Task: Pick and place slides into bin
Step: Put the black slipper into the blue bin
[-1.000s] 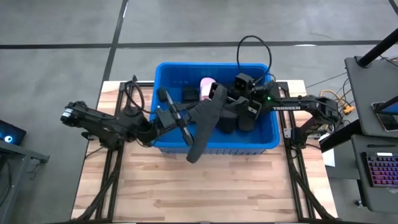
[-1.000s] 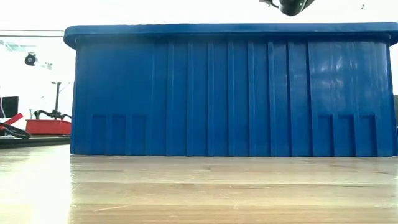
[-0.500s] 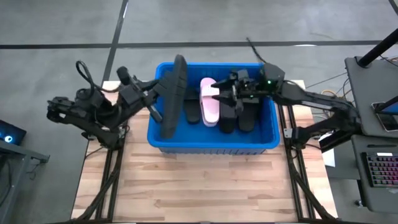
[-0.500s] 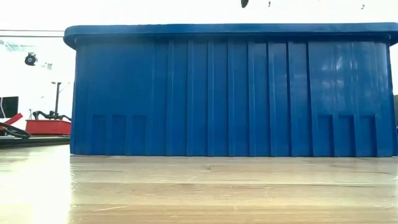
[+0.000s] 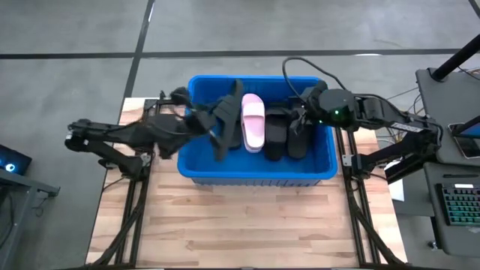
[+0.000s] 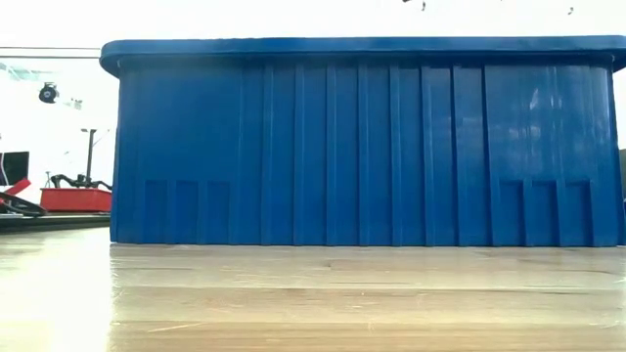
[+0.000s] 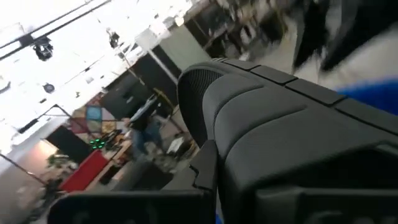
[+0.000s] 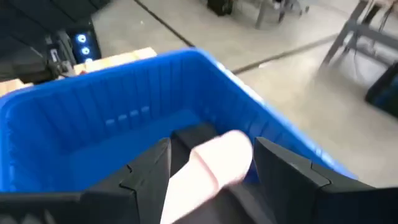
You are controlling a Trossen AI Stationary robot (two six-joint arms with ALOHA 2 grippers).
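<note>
The blue bin (image 5: 259,176) stands at the table's far middle. On its floor lie a pale pink slide (image 5: 253,120) and two black slides (image 5: 287,137) to its right. My left gripper (image 5: 210,126) reaches in over the left rim, shut on another black slide (image 5: 227,120), which fills the left wrist view (image 7: 267,124). My right gripper (image 5: 300,118) hovers open over the bin's right part. In its wrist view (image 8: 212,144) the pink slide (image 8: 214,163) shows below and beyond the fingers. The low view shows only the bin's near wall (image 6: 362,147). My left gripper holds the black slide about midway along its length (image 5: 219,127), coming level from the table's left and lying across it. The slide stands on its edge, slanting from far to near over the bin's left part. The fingers show against the slide at the bottom of the wrist view.
Bare wooden table (image 5: 247,225) lies between the bin and the near edge. A desk with a keyboard (image 5: 459,204) stands beyond the table's right side. Cables (image 5: 300,64) loop over the bin's far right corner.
My left gripper has swung the black slide from over the bin's near wall out to the left rim, then back in over the bin's left part, turning it onto its edge. My right gripper has come down and drawn back toward the bin's right side, tipping up.
</note>
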